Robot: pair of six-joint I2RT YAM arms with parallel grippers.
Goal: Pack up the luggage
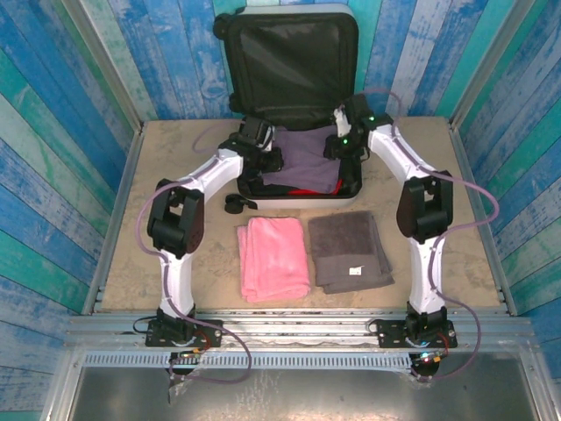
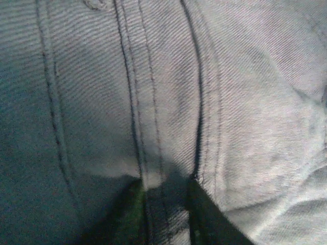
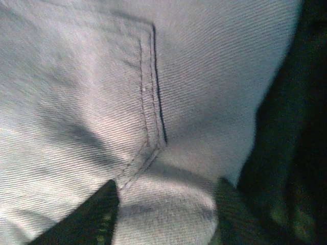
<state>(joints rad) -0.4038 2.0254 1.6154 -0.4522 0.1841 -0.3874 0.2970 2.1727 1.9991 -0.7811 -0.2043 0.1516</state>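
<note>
White hard-shell luggage sits open at the far end of the surface, lid propped up against the back wall and the base lying flat towards the arms. A greyish-purple twill garment is draped across the base with something red peeking out under its near edge. On the near side are two folded towels, side by side: the pink towel closer to the left arm, the grey towel closer to the right. Both arms are down in the base, one at each end of the garment, so its long axis runs roughly from one set of fingers to the other. The left fingers stand narrowly apart around a stitched seam ridge; could be pinching it, but honestly I can't tell from this close. The right fingers are spread wide over a pocket corner, holding nothing. My guess is the garment just needs flattening, then each arm takes the towel right behind it.
</note>
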